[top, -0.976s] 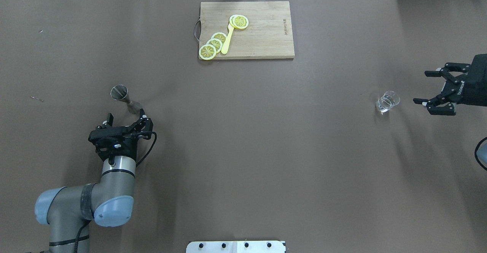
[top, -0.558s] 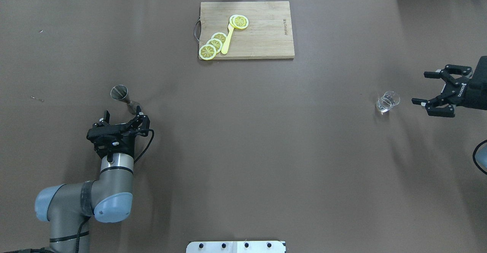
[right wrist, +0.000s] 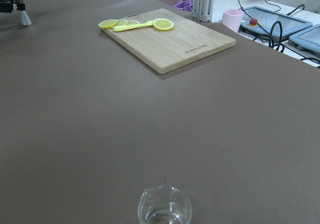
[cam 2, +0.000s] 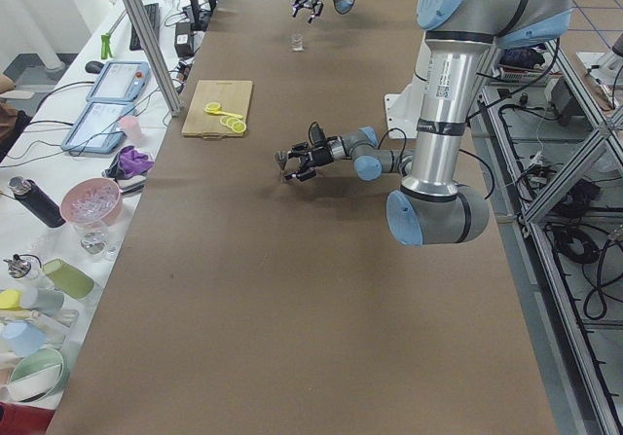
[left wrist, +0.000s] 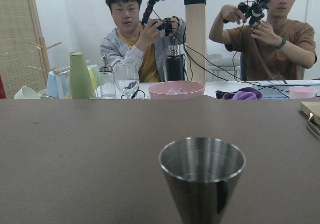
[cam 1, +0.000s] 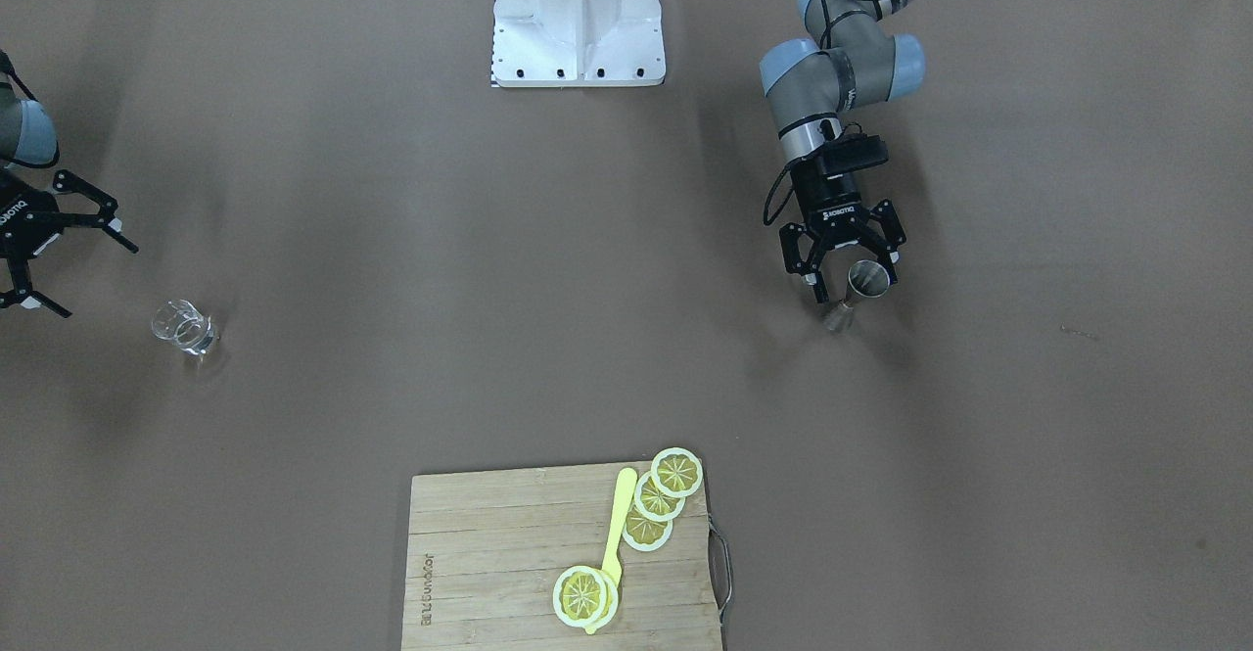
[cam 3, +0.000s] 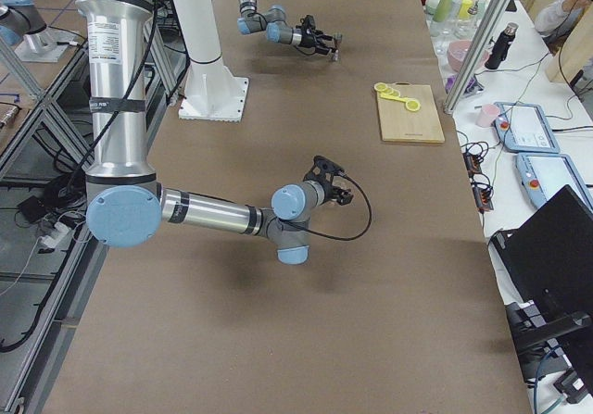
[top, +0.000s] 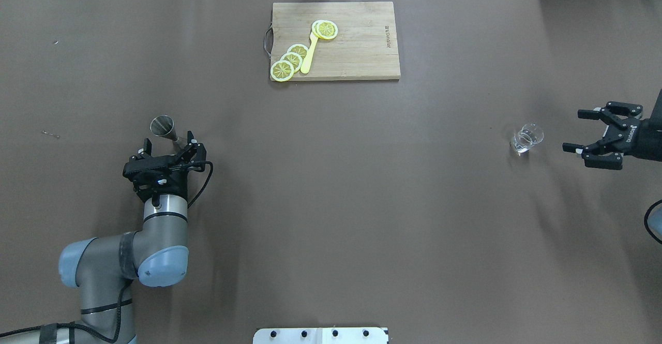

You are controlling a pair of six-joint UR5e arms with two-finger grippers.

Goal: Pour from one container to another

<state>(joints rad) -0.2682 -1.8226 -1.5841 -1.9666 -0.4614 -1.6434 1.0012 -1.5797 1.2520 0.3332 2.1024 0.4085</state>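
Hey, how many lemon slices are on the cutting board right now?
4. Three lemon slices overlap in a row at the cutting board's handle end; one lies at the yellow utensil's other end. Another may hide beneath that one.

Left end effector (top: pixel 170 146) moves up the frame to the jigger (top: pixel 164 128); right end effector (top: pixel 574 131) drifts slightly lower.

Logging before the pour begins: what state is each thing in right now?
jigger: upright, not gripped.
glass: upright, untouched.
left end effector: open, at the jigger.
right end effector: open, apart from the glass.
lemon slices: flat on the cutting board.
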